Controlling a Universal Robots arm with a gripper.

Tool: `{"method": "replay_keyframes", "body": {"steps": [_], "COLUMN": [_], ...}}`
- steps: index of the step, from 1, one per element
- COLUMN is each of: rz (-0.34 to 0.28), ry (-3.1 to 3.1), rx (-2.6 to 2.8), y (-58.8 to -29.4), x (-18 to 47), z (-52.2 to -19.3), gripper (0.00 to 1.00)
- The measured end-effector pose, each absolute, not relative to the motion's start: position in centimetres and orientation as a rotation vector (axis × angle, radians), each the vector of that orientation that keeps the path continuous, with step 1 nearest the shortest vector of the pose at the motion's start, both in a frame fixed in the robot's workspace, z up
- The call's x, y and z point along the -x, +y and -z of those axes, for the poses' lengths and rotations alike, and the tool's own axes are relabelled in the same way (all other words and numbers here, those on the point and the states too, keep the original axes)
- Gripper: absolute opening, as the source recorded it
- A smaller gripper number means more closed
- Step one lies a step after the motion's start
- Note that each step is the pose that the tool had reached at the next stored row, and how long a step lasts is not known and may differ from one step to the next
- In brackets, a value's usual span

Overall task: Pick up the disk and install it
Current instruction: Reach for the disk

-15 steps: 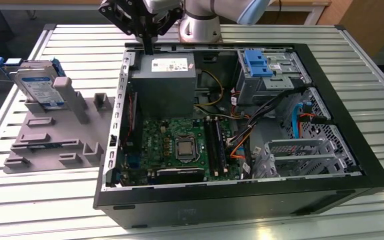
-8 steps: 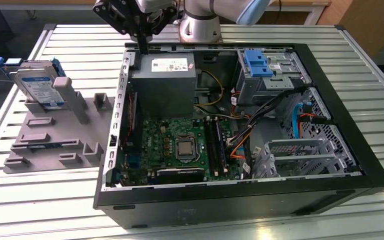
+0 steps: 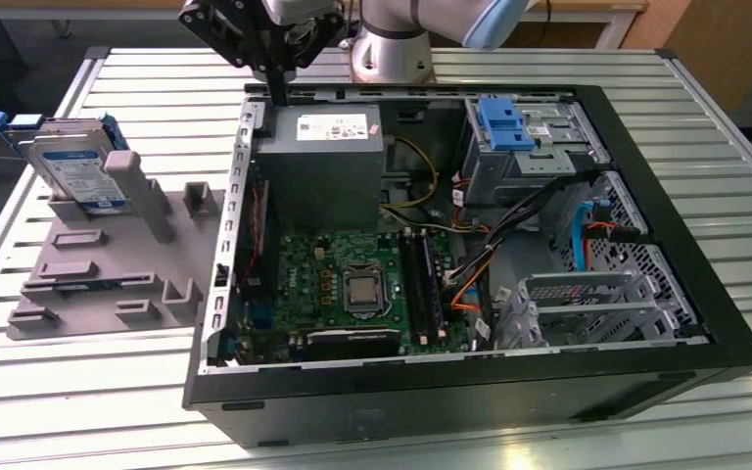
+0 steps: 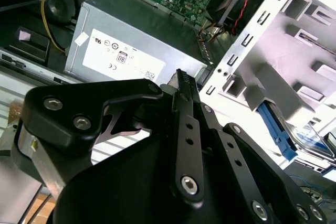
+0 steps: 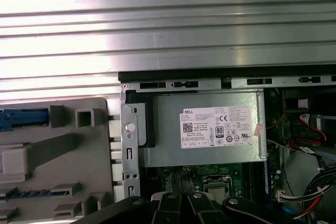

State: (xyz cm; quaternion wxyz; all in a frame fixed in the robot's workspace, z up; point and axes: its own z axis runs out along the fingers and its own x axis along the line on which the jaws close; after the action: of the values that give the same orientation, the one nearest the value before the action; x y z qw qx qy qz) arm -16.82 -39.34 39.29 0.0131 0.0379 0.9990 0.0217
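Silver disk (image 3: 78, 171) on fixture (image 3: 105, 269), exterior view.

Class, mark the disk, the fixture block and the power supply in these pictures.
disk (image 3: 78, 174), exterior view, on its labelled face.
fixture block (image 3: 134, 257), exterior view, on its flat base.
power supply (image 3: 324, 186), exterior view, on its grey side.

Open computer case (image 3: 415, 411) beside grey fixture block (image 3: 89, 284).

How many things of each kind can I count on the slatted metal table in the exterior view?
Open black computer case: 1
Grey moulded plastic fixture block: 1
Flat silver hard disk in a blue plastic bracket, standing on that block: 1
Total: 3
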Motion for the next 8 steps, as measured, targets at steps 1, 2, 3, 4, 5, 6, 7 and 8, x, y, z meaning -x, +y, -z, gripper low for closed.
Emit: {"method": "replay_keyframes", "body": {"steps": [1, 2, 3, 4, 5, 6, 7, 8], "rz": [-0.068, -0.068, -0.068, -0.068, -0.068, -0.068, -0.068, -0.068], "ry": [3.112, 3.112, 3.113, 3.113, 3.113, 3.112, 3.112, 3.112], "rx": [-0.118, -0.118, -0.118, -0.118, -0.118, -0.118, -0.118, -0.118], "y": [-39.34, -39.34, -39.34, -39.33, -39.31, -39.3, -39.29, -39.28], "x": [16.88, 16.93, 17.0, 17.06, 17.11, 17.18, 17.26, 17.33], "z": [-39.29, -39.29, -39.29, -39.29, -39.29, -39.29, -39.29, -39.29], "gripper": [0.11, 0.11, 0.11, 0.11, 0.11, 0.11, 0.11, 0.11]}}
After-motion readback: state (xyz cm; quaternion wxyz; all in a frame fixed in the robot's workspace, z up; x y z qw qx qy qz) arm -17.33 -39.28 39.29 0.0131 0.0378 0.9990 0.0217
